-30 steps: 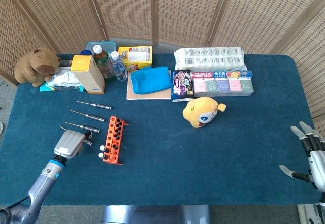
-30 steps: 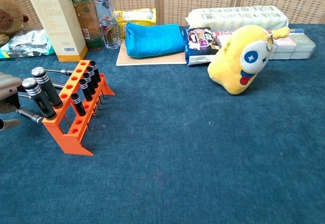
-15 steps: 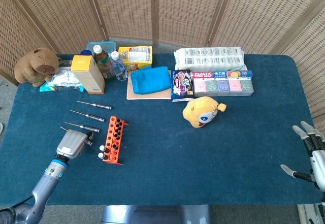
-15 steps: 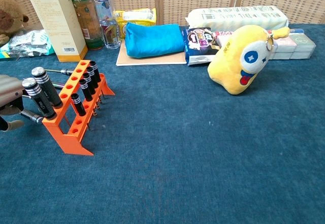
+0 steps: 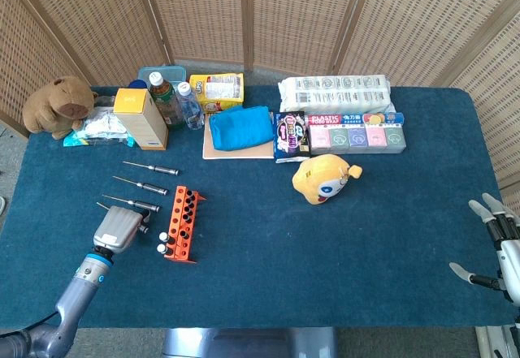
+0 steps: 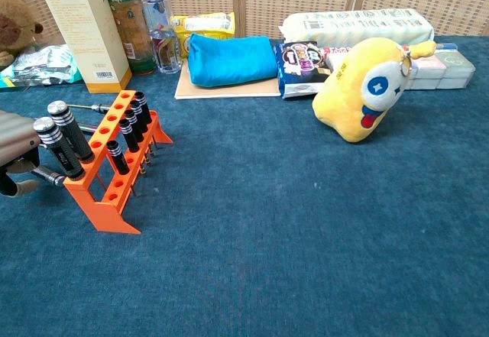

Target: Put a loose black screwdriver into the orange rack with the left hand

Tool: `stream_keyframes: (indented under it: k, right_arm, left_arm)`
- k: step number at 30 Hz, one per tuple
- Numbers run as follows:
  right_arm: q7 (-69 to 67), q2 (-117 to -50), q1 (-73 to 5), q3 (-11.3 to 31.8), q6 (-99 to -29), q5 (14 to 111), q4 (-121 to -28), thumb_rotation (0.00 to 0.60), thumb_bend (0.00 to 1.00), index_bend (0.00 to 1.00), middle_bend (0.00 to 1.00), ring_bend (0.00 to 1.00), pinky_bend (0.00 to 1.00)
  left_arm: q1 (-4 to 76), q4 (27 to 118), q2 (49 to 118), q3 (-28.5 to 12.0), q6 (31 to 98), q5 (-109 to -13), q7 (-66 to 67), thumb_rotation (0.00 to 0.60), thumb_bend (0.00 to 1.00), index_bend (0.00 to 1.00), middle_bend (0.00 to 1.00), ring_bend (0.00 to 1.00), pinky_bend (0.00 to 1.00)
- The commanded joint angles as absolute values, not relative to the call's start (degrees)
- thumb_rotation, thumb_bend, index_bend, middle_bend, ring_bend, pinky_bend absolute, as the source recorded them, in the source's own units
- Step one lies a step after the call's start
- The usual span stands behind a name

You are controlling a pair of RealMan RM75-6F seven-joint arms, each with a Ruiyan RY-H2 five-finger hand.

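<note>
Worktop (image 6: pixel 306 238) is wearing matt blue cloth w/ a fine nap. Orange rack (image 6: pixel 114 173) is looking like smooth matt plastic. Screwdriver handles (image 6: pixel 65 127) are showing black knurled grip w/ shiny metal caps. Left hand (image 5: pixel 115 230) is showing smooth grey casing, slight sheen. Yellow toy (image 6: pixel 365 89) is looking soft plush. Screen (image 5: pixel 244 17) behind is looking woven cane in wood frames.

From my seat the left hand (image 5: pixel 116 230) just beside the orange rack (image 5: pixel 180 224) covers its own fingers and the nearest loose screwdriver (image 5: pixel 130 204) handle, so I can't tell if it's gripping anything, and the chest view's left edge slices that hand off too.
</note>
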State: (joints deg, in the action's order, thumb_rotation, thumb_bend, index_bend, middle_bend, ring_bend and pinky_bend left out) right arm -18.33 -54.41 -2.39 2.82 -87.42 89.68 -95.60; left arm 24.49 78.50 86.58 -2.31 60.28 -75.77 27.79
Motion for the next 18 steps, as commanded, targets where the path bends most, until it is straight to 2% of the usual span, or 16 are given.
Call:
stream_keyframes:
  k: [1, 18]
  right_arm:
    - [-18.5, -54.3, -2.4, 2.8, -87.4, 89.8, -95.7, 0.6, 0.0, 0.11, 0.0, 0.0, 0.0]
    - [-19.7, -53.9, -2.4, 2.5, -87.6, 90.3, -95.7, 0.6, 0.0, 0.12, 0.0, 0.0, 0.0]
  left_arm:
    - [24.6, 78.1, 87.0, -2.4, 60.3, -75.3, 28.3, 0.6, 0.33, 0.43, 1.0, 1.0, 1.0]
    - [24.9, 75.6, 90.0, -1.6, 61.6, -75.1, 30.0, 0.6, 0.33, 0.47, 1.0, 1.0, 1.0]
